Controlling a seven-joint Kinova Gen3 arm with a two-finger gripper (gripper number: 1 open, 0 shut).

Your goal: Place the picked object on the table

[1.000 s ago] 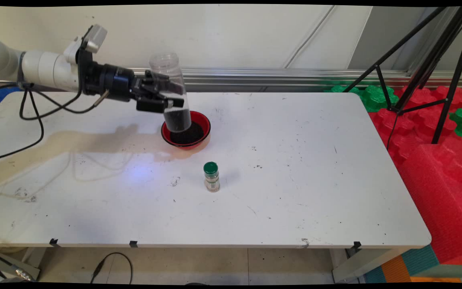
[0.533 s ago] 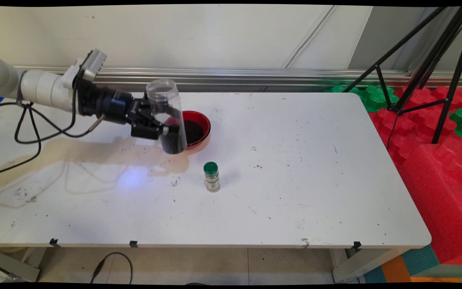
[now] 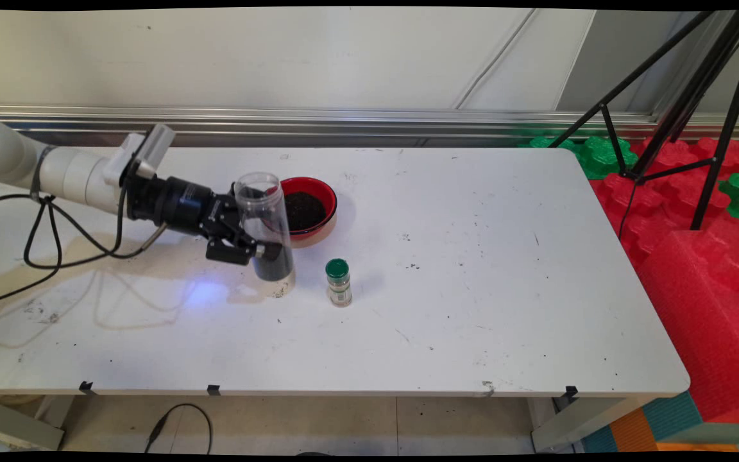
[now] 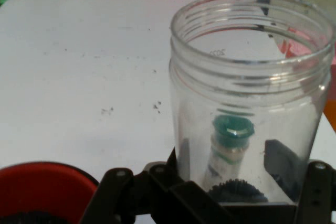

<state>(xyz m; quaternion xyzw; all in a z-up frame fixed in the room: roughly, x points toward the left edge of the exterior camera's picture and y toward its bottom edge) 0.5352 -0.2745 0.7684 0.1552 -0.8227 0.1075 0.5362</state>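
Note:
My gripper [image 3: 255, 240] is shut on a clear open-topped plastic jar [image 3: 265, 224] with dark grains in its bottom. The jar stands nearly upright, its base at or just above the table [image 3: 472, 308]. In the hand view the jar [image 4: 247, 93] fills the right side between the fingers [image 4: 317, 182]. Right behind the jar sits a red bowl [image 3: 318, 192] holding dark grains; the hand view shows the bowl [image 4: 42, 187] at the lower left. A small spice bottle with a green cap [image 3: 338, 282] stands just right of the jar, seen through the jar in the hand view as the bottle [image 4: 228, 145].
Black cables [image 3: 55, 244] hang from the arm over the table's left part. A black tripod [image 3: 684, 109] and red and green foam blocks [image 3: 703, 256] stand off the table's right side. Dark specks lie scattered on the tabletop.
The gripper has carried the jar from above the red bowl down and toward the table's near side, lowering it beside the bowl. The bowl and the spice bottle have stayed put.

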